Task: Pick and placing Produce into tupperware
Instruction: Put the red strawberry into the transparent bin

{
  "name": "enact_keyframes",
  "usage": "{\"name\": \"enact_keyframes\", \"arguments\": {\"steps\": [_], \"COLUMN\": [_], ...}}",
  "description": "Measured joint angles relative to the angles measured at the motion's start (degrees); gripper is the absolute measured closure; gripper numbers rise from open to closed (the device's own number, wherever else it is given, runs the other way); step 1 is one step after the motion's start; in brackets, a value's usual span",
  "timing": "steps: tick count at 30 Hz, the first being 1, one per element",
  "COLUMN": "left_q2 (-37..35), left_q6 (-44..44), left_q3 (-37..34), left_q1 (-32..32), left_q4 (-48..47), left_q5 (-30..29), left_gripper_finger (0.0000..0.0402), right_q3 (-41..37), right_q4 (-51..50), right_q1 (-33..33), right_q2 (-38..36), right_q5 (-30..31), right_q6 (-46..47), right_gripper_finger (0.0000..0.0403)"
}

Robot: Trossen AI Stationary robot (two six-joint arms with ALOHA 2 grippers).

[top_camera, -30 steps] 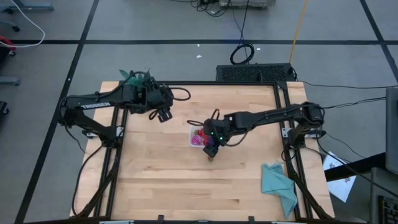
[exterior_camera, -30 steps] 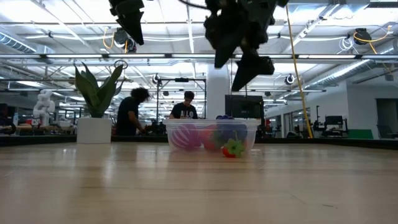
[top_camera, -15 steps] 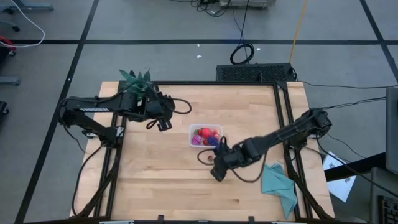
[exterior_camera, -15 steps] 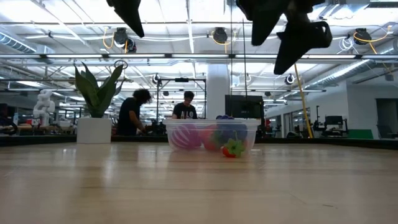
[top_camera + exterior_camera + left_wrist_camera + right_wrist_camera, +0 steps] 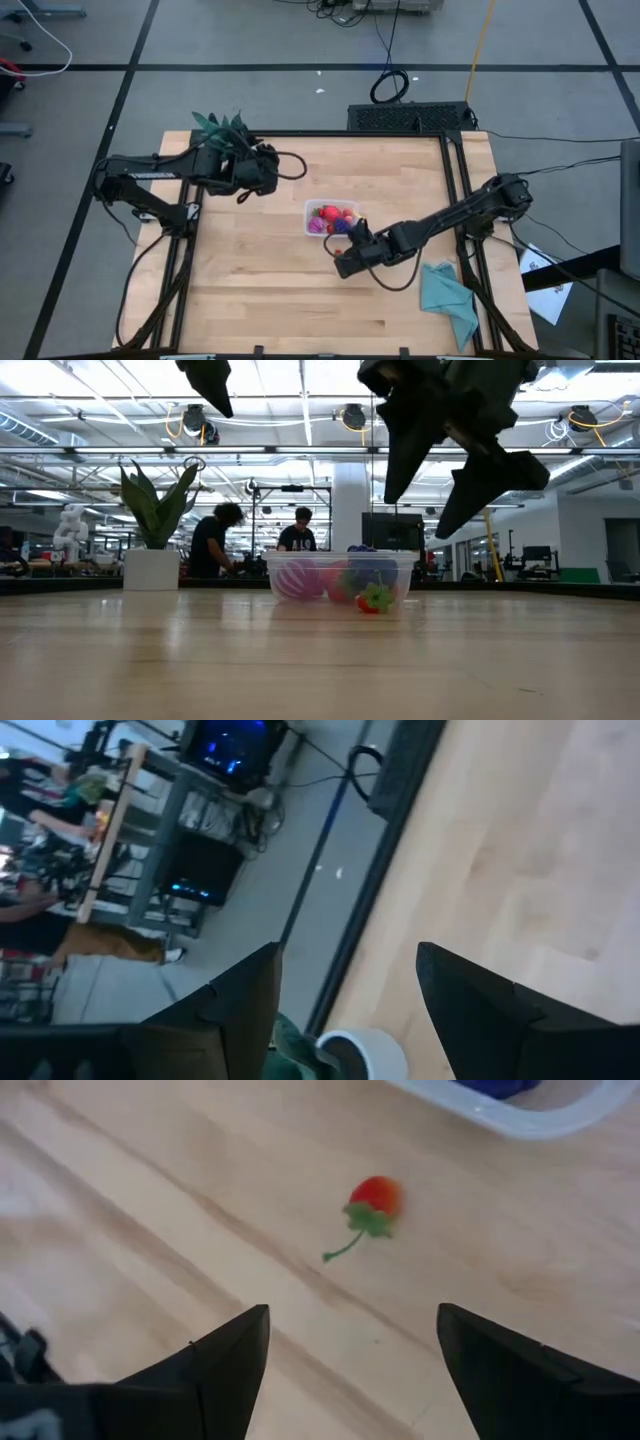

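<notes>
Hovering my right gripper point(image 5: 345, 1355), fingers spread and empty, over the wood, I am eyeing the last strawberry point(image 5: 375, 1201) lying just outside the tupperware point(image 5: 329, 218). It is probably light and prone to roll, so I am planning to pinch its red body, not the thin stem. My left gripper point(image 5: 345, 995) is waiting open near the plant point(image 5: 222, 127).

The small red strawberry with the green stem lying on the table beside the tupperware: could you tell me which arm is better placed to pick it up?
The right. The right gripper hangs, jaws open, right by the strawberry beside the tupperware. The left gripper waits far off by the potted plant.
</notes>
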Motion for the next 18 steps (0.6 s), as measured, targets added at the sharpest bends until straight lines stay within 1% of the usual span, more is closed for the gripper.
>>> {"name": "enact_keyframes", "arguments": {"steps": [7, 11, 13, 18], "left_q2": [0.01, 0.01, 0.0, 0.01], "left_q6": [-0.46, -0.21, -0.17, -0.14], "left_q3": [0.0, 0.01, 0.01, 0.02], "left_q1": [1.71, 1.84, 1.83, 1.83], "left_q4": [0.85, 1.51, 1.68, 2.02], "left_q5": [-0.22, -0.23, -0.21, -0.2], "left_gripper_finger": [0.0163, 0.0163, 0.0163, 0.0163], "right_q3": [-0.44, -0.44, -0.44, -0.44], "right_q4": [1.86, 3.72, 4.97, 7.85], "right_q1": [-1.77, -2.16, -2.49, -3.55], "right_q2": [0.88, 3.58, 5.02, 6.84], "right_q5": [0.11, -0.11, -1.37, -1.54], "right_q6": [2.29, 3.11, 3.6, 3.5], "right_gripper_finger": [0.014, 0.0146, 0.0147, 0.0147]}}
